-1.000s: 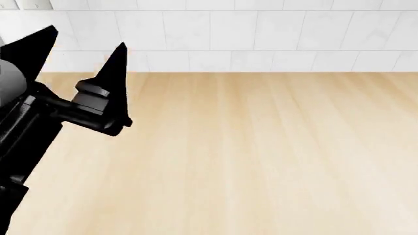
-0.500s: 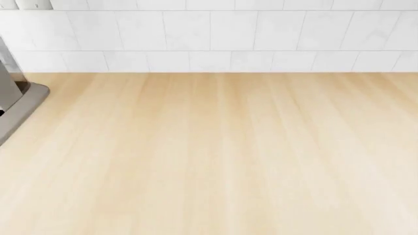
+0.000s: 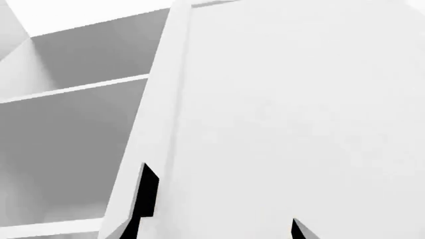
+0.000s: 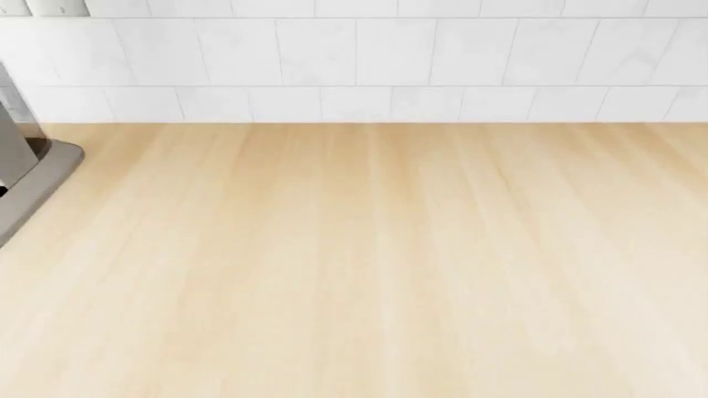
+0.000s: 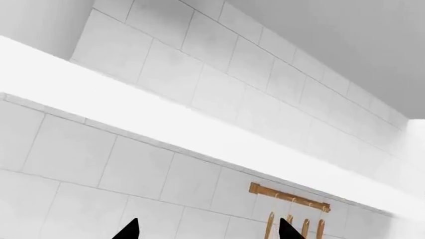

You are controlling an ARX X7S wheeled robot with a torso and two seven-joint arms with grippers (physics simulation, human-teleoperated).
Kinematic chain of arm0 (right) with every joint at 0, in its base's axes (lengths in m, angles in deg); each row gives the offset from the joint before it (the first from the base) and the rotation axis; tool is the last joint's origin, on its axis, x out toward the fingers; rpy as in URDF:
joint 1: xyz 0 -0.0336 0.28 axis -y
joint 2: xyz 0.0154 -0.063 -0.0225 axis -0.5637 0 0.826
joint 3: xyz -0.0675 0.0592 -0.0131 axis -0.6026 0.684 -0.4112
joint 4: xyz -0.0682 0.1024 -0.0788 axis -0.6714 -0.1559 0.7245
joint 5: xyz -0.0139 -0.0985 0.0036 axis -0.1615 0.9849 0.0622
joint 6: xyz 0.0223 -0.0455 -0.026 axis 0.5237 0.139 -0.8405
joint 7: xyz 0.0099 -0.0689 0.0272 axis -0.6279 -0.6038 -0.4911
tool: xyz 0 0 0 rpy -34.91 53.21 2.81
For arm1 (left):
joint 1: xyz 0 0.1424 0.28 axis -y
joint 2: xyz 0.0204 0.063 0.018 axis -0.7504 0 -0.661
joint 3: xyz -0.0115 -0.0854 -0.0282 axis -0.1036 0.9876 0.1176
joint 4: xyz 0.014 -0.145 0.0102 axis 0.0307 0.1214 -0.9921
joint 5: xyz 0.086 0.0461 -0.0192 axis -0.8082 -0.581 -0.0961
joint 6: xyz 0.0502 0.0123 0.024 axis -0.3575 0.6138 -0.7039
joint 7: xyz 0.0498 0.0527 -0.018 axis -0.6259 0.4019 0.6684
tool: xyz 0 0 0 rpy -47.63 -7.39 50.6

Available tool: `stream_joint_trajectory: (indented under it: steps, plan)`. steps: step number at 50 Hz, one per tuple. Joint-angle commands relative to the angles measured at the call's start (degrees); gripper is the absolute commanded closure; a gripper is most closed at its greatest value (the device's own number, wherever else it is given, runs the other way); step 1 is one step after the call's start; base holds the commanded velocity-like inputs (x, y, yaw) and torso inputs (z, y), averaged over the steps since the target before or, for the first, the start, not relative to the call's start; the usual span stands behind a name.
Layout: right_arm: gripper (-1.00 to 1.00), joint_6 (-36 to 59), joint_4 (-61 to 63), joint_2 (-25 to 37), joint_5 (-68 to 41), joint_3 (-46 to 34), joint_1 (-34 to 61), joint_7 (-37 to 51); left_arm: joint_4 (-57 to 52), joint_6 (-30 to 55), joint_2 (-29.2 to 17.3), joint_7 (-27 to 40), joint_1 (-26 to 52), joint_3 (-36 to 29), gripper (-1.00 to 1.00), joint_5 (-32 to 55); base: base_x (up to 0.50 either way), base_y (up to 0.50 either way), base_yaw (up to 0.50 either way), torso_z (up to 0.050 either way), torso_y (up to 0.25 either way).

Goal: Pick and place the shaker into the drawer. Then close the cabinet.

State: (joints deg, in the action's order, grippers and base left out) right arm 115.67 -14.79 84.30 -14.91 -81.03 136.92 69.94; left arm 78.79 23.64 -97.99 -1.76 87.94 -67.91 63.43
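The shaker and the drawer are out of view in every frame. In the left wrist view, my left gripper (image 3: 220, 219) is open and empty, close in front of a plain white door panel (image 3: 292, 114) of a cabinet. To one side of the panel the cabinet's inside (image 3: 73, 139) shows, with white shelves. A black handle shows at the panel's edge. In the right wrist view, my right gripper (image 5: 208, 230) is open and empty and faces the white tiled wall (image 5: 133, 164). Neither gripper shows in the head view.
The head view shows a light wooden countertop (image 4: 376, 265) against a white tile backsplash (image 4: 366, 66). A grey metal base (image 4: 31, 178) stands at its left edge. A wooden rack with hanging utensils (image 5: 289, 201) is on the wall.
One second ago my left arm and open gripper stood at the left of the head view. They have left that view, uncovering the grey metal base. Nothing has changed in the last half second.
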Motion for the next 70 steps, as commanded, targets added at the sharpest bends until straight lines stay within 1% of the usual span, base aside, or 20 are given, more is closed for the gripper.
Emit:
stream_joint_trajectory:
  steps: [1,9,20,22,26,29,35,45,46,48,49,53,55,56,58,59,60,64,66,70]
  plan:
    - [-1.0,2.34,1.31,0.87,-0.22,-1.06,-0.12,-0.02,26.28,-13.38,5.93,-2.52,-3.29,0.27,-1.0,-17.42,0.0,0.0,0.0,0.0,0.0]
    - [-1.0,4.82,2.8,2.12,-0.14,-4.01,0.67,0.56,26.29,-8.11,6.59,-5.58,-12.67,4.13,-1.0,-21.84,0.0,0.0,0.0,0.0,0.0]
    - [-1.0,5.86,2.04,-0.22,-0.78,-11.33,2.7,3.09,26.29,-8.11,6.59,-5.58,-12.67,4.13,-1.0,-21.84,0.0,0.0,0.0,0.0,0.0]
    - [-1.0,5.89,1.69,1.34,-5.58,-12.16,4.19,6.4,26.29,-8.11,6.59,-5.58,-12.67,4.13,-1.0,-21.84,0.0,0.0,0.0,0.0,0.0]
    - [-1.0,5.88,-0.91,10.05,-38.32,-13.51,11.87,36.43,26.29,-8.11,6.59,-5.58,-12.67,4.13,-1.0,-21.84,0.0,0.0,0.0,0.0,0.0]
    - [-1.0,5.76,-2.19,13.32,-59.21,-15.09,14.56,48.45,26.29,-8.11,6.59,-5.58,-12.67,4.13,-1.0,-21.84,0.0,0.0,0.0,0.0,0.0]
    - [-1.0,4.96,-3.59,15.33,-67.64,-17.48,15.18,56.68,26.29,-8.11,6.59,-5.58,-12.67,4.13,-1.0,-21.84,0.0,0.0,0.0,0.0,0.0]
    - [-1.0,-7.16,-5.02,14.03,-62.48,-19.39,10.83,52.12,26.29,-8.11,6.59,-5.58,-12.67,4.13,-1.0,-21.84,0.0,0.0,0.0,0.0,0.0]
    - [-1.0,-9.14,-5.07,13.65,-62.55,-18.61,9.44,51.77,26.29,-6.75,10.32,-13.2,-21.26,12.72,-1.0,-19.19,0.0,0.0,0.0,0.0,0.0]
    - [-1.0,-12.44,-4.89,13.02,-62.52,-17.33,7.18,51.26,26.28,-8.58,11.21,-18.54,-20.79,29.34,-1.0,-18.45,0.0,0.0,0.0,0.0,0.0]
    - [-1.0,-13.71,-4.73,12.77,-62.65,-16.65,6.23,51.27,26.19,-8.88,11.46,-20.73,-19.87,30.45,-1.0,-17.15,0.0,0.0,0.0,0.0,0.0]
    - [-1.0,-17.37,-3.27,12.85,-65.09,-13.04,2.63,51.89,-8.18,25.49,12.58,-9.64,-50.97,38.42,-1.0,-2.22,0.0,0.0,0.0,0.0,0.0]
    - [-1.0,-18.48,-2.64,13.22,-66.08,-11.75,1.33,51.94,-25.37,42.68,15.96,-4.99,-54.36,46.09,-1.0,3.17,0.0,0.0,0.0,0.0,0.0]
    - [-1.0,-19.15,-2.44,13.34,-66.35,-11.2,0.62,51.85,-33.97,51.28,16.91,1.58,-55.73,51.41,-1.0,11.76,0.0,0.0,0.0,0.0,0.0]
    - [-1.0,-20.35,-1.9,13.47,-66.83,-10.25,-0.78,51.79,-51.15,68.47,12.01,18.77,-60.75,58.79,-1.0,28.95,0.0,0.0,0.0,0.0,0.0]
    - [-1.0,-21.0,-1.64,13.49,-66.97,-9.82,-1.56,51.78,-59.75,72.57,8.06,27.36,-63.85,55.95,-1.0,37.54,0.0,0.0,0.0,0.0,0.0]
    - [-1.0,-21.57,-1.4,13.51,-66.95,-9.55,-2.32,51.71,-68.34,68.65,5.53,35.96,-66.23,53.59,-1.0,46.14,0.0,0.0,0.0,0.0,0.0]
    - [-1.0,-23.66,-0.96,13.11,-66.71,-8.74,-5.03,51.64,-99.04,63.42,2.79,68.79,-75.02,52.88,-1.0,80.51,0.0,0.0,0.0,0.0,0.0]
    - [-1.0,-24.31,-0.8,12.68,-66.71,-8.7,-6.04,51.69,-101.4,65.34,3.65,66.34,-79.81,56.44,-1.0,92.31,0.0,0.0,0.0,0.0,0.0]
    - [-1.0,-25.55,-0.48,11.99,-67.18,-8.25,-8.35,52.1,-104.18,74.06,7.97,54.29,-87.07,68.17,-1.0,84.4,0.0,0.0,0.0,0.0,0.0]
